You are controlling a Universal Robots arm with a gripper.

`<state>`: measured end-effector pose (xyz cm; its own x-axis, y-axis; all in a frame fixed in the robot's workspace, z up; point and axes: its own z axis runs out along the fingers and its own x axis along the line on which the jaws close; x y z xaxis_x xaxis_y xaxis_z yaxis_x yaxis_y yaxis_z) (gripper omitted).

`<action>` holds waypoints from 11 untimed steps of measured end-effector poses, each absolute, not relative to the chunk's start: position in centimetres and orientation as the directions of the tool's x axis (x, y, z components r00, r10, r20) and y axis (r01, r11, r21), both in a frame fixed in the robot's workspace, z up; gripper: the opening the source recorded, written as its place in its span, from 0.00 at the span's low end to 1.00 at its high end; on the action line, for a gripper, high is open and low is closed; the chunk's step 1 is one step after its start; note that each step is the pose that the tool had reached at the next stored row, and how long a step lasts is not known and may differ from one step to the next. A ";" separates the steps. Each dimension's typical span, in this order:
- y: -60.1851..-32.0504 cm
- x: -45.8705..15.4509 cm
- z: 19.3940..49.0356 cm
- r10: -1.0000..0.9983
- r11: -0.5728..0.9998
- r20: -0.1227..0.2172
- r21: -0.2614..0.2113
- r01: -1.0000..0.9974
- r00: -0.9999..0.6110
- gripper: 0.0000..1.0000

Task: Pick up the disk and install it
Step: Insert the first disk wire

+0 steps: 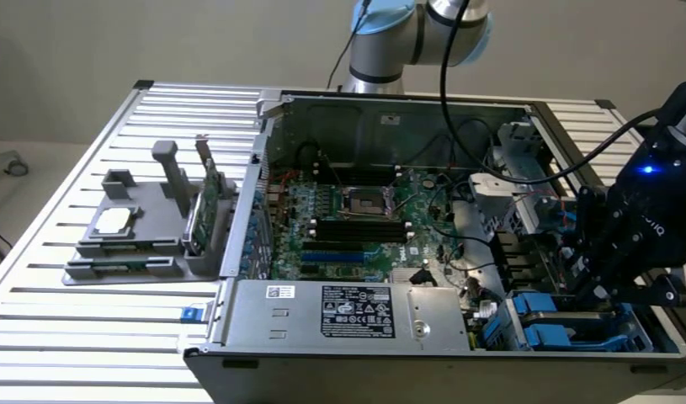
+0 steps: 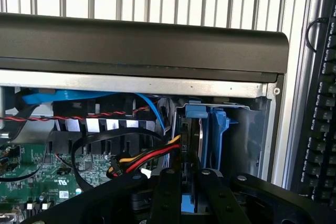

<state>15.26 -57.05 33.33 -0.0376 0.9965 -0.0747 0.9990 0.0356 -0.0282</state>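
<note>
The open computer case lies on the slatted table. My gripper hangs over the drive bay at the case's front corner, on the exterior view's right. In the wrist view the disk stands on edge in the bay, a thin dark slab between blue plastic rails. The gripper is shut on the disk's upper edge, one black finger on each side. Most of the disk is hidden by the gripper and the bay walls.
Red, yellow and black cables and a blue cable run beside the bay. More blue carriers sit in the bay. A grey holder with a silver chip and a green card stands on the exterior view's left. A black cable chain lies beyond the case.
</note>
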 end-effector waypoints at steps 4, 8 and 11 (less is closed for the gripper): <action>-57.0 15.3 33.3 0.997 0.034 -0.072 -0.028 0.999 -0.036 0.17; -57.1 15.4 33.3 0.997 0.031 -0.070 -0.029 0.999 -0.033 0.17; -57.1 15.6 33.3 0.997 0.029 -0.068 -0.030 0.999 -0.031 0.17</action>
<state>15.57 -57.05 33.32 -0.0307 0.9972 -0.0679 0.9991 0.0287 -0.0296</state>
